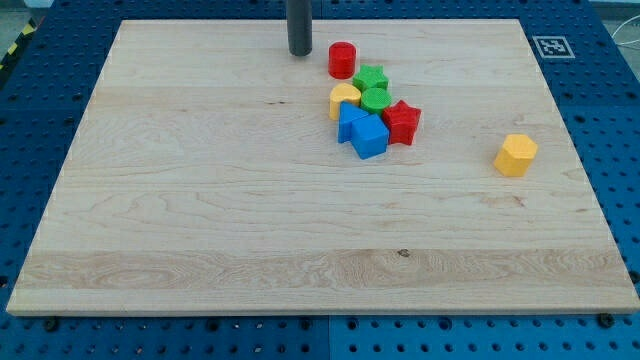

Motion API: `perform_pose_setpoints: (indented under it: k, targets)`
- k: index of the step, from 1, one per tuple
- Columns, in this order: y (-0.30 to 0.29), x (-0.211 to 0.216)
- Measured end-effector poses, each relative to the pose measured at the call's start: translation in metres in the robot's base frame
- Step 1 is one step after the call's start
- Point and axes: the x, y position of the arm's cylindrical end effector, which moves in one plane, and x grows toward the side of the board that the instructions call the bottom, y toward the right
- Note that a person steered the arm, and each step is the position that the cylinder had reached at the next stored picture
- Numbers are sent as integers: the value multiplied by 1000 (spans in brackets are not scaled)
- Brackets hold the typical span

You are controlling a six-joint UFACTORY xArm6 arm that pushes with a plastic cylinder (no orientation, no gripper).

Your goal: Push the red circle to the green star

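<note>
Wooden surface (200, 200) carries the red circle (342, 60) just above the green star (371, 78), light and slippery I think, so push its upper-left side with my tip (300, 52), which has no jaws.

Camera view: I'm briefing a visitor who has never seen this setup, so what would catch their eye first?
First, the tight cluster of coloured blocks above the board's centre: green star, green circle, yellow heart, red star and two blue blocks. The red circle stands just up-left of the green star, with my tip to its left. A lone yellow hexagon sits apart on the view's right.
</note>
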Motion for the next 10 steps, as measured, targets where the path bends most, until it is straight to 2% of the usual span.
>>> perform_pose_setpoints:
  k: [1, 3, 4, 8, 10]
  targets:
    - [-5, -13]
    - [25, -31]
    - [32, -24]
    - [48, 46]
    - [48, 49]
